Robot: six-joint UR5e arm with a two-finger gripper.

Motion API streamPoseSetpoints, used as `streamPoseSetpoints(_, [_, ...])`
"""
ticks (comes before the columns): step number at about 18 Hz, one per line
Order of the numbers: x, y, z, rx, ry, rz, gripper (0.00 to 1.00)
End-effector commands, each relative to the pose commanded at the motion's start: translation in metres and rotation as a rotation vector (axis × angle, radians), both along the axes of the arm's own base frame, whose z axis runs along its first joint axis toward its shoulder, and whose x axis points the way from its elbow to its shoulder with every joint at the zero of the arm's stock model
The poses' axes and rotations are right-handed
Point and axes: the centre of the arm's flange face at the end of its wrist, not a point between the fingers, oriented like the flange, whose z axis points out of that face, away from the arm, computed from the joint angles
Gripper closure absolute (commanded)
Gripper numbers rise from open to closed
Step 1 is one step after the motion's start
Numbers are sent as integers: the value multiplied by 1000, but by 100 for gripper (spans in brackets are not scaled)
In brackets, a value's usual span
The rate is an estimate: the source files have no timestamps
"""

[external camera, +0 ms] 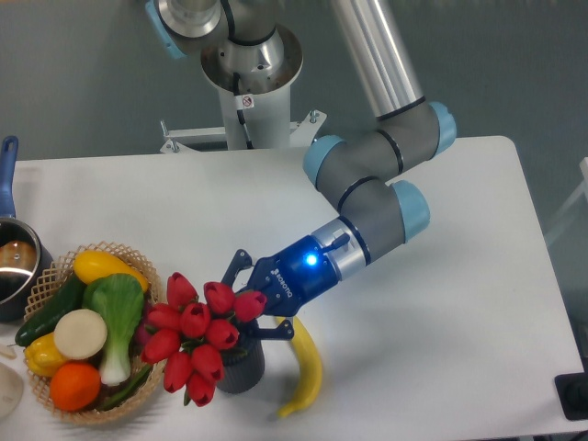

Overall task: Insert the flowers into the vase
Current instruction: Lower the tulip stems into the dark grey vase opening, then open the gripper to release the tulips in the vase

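My gripper (246, 301) is closed on the flowers (195, 335). My two dark fingers (241, 267) stick out on both sides of the bunch, and I am holding it by the part just behind the red buds. The red buds spread out in front of my gripper, down and to the left in the picture. The green stems are mostly hidden, so I cannot see how far down they go.

The vase (241, 367) is right under my gripper. It is dark grey and stands up straight on the white table (459, 312). The flowers sit right over its mouth and cover it, so I cannot tell if the stems are inside.

A yellow banana (304, 369) lies just beside the vase, under my wrist. Its top end is hidden behind my gripper.

Past the flowers, further from me, is a woven basket (55, 266) full of play food. It has an orange, a green leafy thing, a yellow lemon and a dark green cucumber in it. The flowers reach over the near edge of the basket.

Way past the basket, at the edge of the picture, is a metal pot (16, 266) with a blue handle.
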Motion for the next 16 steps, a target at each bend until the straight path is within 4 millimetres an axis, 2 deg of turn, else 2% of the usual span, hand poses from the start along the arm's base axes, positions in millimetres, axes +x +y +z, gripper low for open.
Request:
streamPoseSetpoints(2, [-1, -4, -4, -7, -10, 6, 64])
streamPoseSetpoints(3, [-2, -6, -5, -9, -13, 9, 51])
streamPoseSetpoints(5, [-6, -14, -9, -18, -25, 23, 16])
streamPoseSetpoints(6, [-7, -19, -13, -23, -32, 33, 6])
streamPoseSetpoints(7, [-11, -26, -12, -25, -35, 45, 0])
streamPoseSetpoints(13, [-40, -67, 4, -18, -23, 126, 0])
streamPoseSetpoints(16, [-55, -86, 24, -4, 2, 167, 0])
